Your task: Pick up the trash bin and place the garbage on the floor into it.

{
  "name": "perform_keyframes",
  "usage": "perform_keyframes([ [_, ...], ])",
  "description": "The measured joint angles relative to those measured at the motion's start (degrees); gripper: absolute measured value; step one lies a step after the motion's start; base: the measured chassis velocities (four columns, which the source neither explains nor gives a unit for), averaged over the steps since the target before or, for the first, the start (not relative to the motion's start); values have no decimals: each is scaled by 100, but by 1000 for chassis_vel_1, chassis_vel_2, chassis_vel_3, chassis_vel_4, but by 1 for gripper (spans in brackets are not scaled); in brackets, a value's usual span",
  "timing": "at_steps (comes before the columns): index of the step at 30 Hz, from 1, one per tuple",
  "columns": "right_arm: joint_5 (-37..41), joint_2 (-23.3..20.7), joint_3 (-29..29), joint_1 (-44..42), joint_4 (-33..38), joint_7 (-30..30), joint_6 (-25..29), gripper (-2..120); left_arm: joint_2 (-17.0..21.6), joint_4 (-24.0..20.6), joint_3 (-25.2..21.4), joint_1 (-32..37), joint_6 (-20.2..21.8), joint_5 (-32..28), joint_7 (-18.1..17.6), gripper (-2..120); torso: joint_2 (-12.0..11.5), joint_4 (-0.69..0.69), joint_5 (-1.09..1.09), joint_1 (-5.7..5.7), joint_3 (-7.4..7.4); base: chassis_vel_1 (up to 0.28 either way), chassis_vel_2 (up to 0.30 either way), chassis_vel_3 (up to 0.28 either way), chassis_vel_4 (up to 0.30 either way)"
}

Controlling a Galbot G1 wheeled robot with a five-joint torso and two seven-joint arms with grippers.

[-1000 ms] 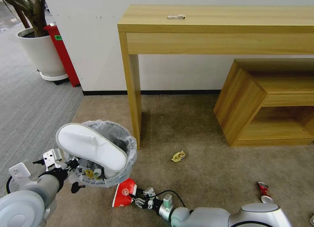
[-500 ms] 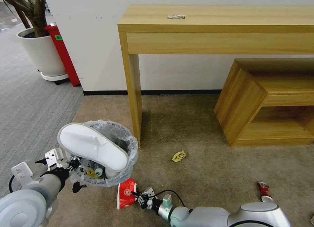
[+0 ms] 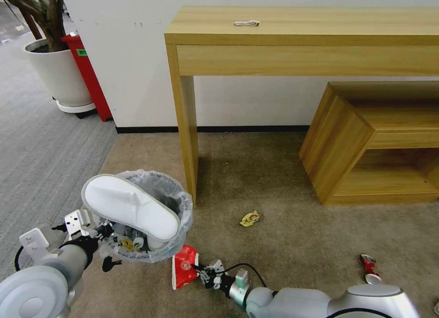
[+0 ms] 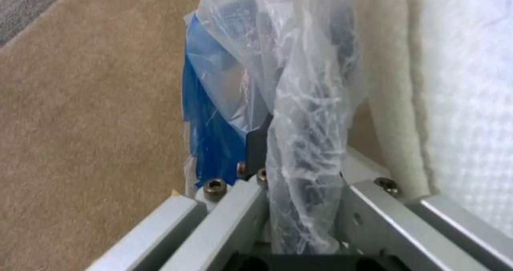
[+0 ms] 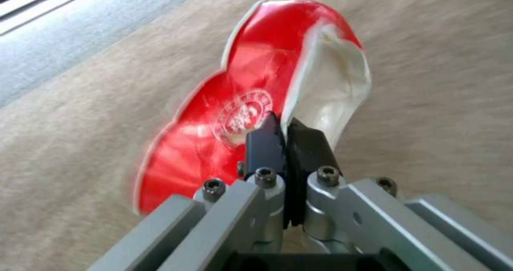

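Trash bin [image 3: 155,245] in left gripper [image 3: 104,231]; right gripper [image 3: 197,268] pinching red carton [image 3: 183,272].

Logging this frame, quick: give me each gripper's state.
Left gripper: shut on the trash bin, pinching its bag-lined rim.
Right gripper: shut on the red carton.

1. The trash bin [image 3: 157,226] wears a crinkled, translucent plastic liner [image 4: 304,102], faintly glossy.
2. The slipper [image 3: 130,207] is white cloth with a fine waffle weave, matt.
3. The red carton [image 5: 256,98] looks like glossy coated paper, though blurred.
4. The floor [image 3: 274,180] is matt short-pile carpet.
5. The right gripper [image 5: 286,136] has brushed metal bodywork and dark matt pads.
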Motion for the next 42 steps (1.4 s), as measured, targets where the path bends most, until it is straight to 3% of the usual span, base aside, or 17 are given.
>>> perform_keyframes([
  [13,-332,-1081,615,-113,588,-5,168,0,2,222,188,13,81,81,-24,0,0,0,1,0,0,0,0,0,0],
  [23,-554,-1488,1061,-222,1015,-58,291,0,-13,278,288,23,113,175,2,0,0,0,1,0,0,0,0,0,0],
  [27,-714,-1596,1378,-290,1176,-94,347,0,-28,280,315,48,122,237,50,0,0,0,0,0,0,0,0,0,0],
  [31,-962,-1746,2055,-398,1485,-138,443,0,-31,285,365,66,137,319,93,0,0,1,1,0,0,0,0,0,0],
  [42,-1107,-2269,2768,-494,2322,-173,496,0,-35,246,494,136,180,463,148,0,0,1,0,0,0,0,0,0,0],
])
